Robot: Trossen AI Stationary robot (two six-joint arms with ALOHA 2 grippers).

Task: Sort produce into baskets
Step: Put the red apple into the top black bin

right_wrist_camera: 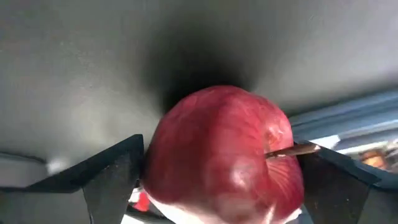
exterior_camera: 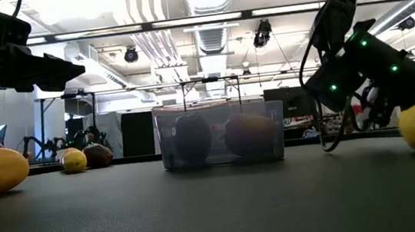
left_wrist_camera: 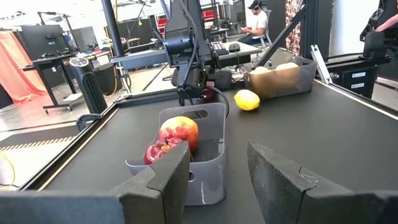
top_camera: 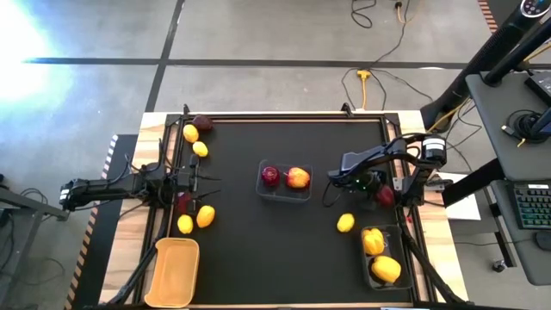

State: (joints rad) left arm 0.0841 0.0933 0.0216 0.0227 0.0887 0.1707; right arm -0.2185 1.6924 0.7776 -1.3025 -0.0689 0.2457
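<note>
At the table's left edge the left gripper [top_camera: 202,180] waits with its fingers [left_wrist_camera: 165,180] apart and nothing between them, aimed across the black table [top_camera: 258,250]. Around it lie loose produce: two lemons [top_camera: 195,140] and a dark-red fruit [top_camera: 202,122] toward the far-left corner, and two more yellow pieces [top_camera: 196,219] with another dark-red fruit [top_camera: 183,201] just nearer. The yellow-orange basket [top_camera: 175,272] sits at the near-left corner. In the middle the clear plastic basket [top_camera: 285,181] holds a dark-red fruit [top_camera: 270,176] and a red-yellow apple [top_camera: 298,177] side by side. Right of it the right gripper [top_camera: 385,196] is down by the table's right edge, its fingers [right_wrist_camera: 109,177] spread wide to either side of a red apple [right_wrist_camera: 224,155]; whether they press on it I cannot tell. A single lemon [top_camera: 345,223] lies on the mat near this arm. At the near-right corner the dark basket [top_camera: 366,257] holds two yellow bell peppers [top_camera: 380,254]
</note>
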